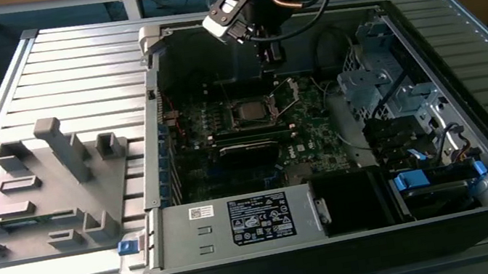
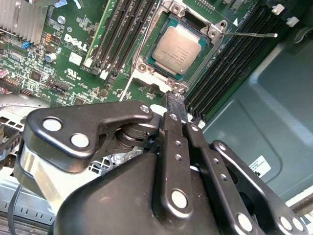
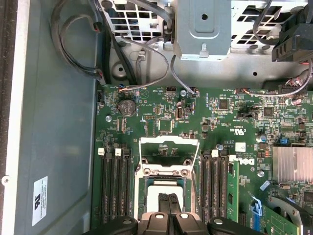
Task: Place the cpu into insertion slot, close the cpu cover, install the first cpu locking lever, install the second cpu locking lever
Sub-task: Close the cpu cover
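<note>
Fingers [image 2: 172, 128] are pressed together, nothing between them. The gripper [image 2: 174, 100] tip is in the air above the insertion slot [image 2: 145, 63], toward its cover-hinge side. The cpu [image 2: 178, 49] lies flat inside the slot, silver top up, and looks seated square in its frame. The cpu cover [image 3: 168, 141] stands raised on its hinge on the same side of the slot as the fingers, window frame open. One locking lever [image 2: 254, 35] sticks out sideways over the memory slots [image 2: 230, 54], unlatched. All of this sits on the green motherboard [image 3: 215, 127] inside the open case [image 1: 244, 262].

Judgement: chip placement looks done and the step in hand is closing the cover. To do it well:
- Use the closed tip as a pusher on the cover's free edge, away from the hinge.
- Follow the hinge arc down and don't drag across the chip top.
- Keep the lever out from under the plate.
- Use light force, since a skewed plate could jam on the slot rim.
</note>
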You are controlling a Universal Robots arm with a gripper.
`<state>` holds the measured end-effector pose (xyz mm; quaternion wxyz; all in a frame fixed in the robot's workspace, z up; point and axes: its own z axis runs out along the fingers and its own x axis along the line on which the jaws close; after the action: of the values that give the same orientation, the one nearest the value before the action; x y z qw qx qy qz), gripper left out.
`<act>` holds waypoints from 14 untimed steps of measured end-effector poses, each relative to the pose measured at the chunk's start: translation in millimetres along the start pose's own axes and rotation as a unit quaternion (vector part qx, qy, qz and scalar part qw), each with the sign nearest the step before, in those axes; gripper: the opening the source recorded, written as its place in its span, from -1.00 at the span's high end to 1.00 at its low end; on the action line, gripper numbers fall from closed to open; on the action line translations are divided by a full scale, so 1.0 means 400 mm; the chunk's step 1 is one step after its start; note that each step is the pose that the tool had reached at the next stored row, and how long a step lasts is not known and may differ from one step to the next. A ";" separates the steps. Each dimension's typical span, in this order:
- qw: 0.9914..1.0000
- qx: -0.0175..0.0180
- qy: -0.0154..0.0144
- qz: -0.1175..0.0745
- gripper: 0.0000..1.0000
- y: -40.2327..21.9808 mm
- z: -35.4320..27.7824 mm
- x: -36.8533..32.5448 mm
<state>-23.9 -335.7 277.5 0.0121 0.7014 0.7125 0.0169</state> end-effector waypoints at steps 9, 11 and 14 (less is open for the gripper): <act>1.000 0.000 0.000 0.000 0.79 0.005 0.000 0.000; 1.000 0.000 0.000 0.000 0.79 0.006 0.000 0.000; 1.000 0.000 0.000 0.000 0.79 0.009 0.000 0.000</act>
<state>-20.4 -335.7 277.5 0.0121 0.7014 0.7124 0.0169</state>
